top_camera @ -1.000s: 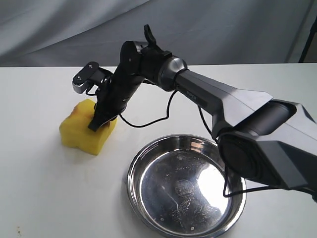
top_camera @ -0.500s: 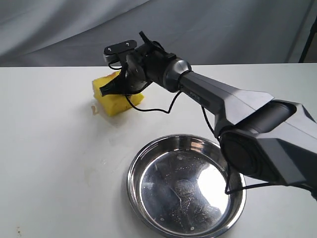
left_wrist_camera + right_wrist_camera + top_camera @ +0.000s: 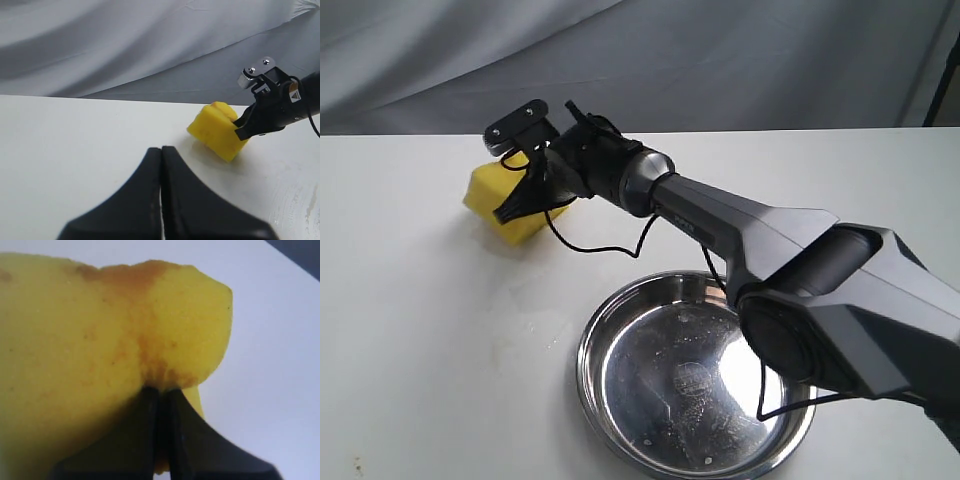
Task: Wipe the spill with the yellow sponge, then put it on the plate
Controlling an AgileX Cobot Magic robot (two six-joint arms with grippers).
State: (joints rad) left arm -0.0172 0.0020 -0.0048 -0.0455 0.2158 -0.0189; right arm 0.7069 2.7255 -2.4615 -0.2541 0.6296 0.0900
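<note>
Clamps the yellow sponge [image 3: 488, 193] in the right gripper [image 3: 512, 211] by a shallow pinch, tilted at far left, apart from the plate [image 3: 592, 345]; risks slipping free on the carry, since foam yields. Shows left gripper [image 3: 161, 152] clenched, empty

The setting reads as a robotics lab bench set up for recording. A plain white tabletop [image 3: 410, 350] fills the lower part of the exterior view, and a wrinkled grey cloth backdrop [image 3: 770, 60] hangs across the whole top. A dark pole [image 3: 942, 85] leans at the upper right edge. A grey-and-black robot arm [image 3: 760, 225] reaches in from the lower right, over simple props: a steel plate [image 3: 590, 345] and a yellow sponge [image 3: 490, 200].
</note>
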